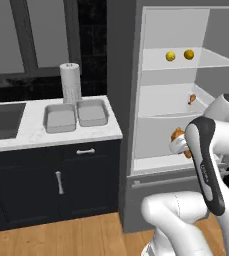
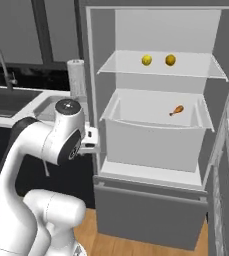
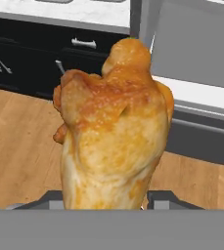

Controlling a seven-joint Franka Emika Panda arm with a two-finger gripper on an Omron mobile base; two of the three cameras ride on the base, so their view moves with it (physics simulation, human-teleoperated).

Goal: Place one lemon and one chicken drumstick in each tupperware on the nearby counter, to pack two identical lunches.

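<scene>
Gripper (image 3: 106,202) pinching a drumstick (image 3: 112,132) by the fridge; the empty tubs (image 1: 76,116) sit off to its left on the surface (image 1: 31,135).

Two grey tupperware trays (image 1: 60,118) sit side by side on the marble counter (image 1: 31,134), a paper towel roll (image 1: 70,82) behind them. In the open fridge (image 1: 178,95), two lemons (image 1: 170,56) rest on the top shelf, one chicken drumstick (image 1: 191,99) lies lower. Another drumstick (image 1: 178,136) is held in the gripper.
</scene>
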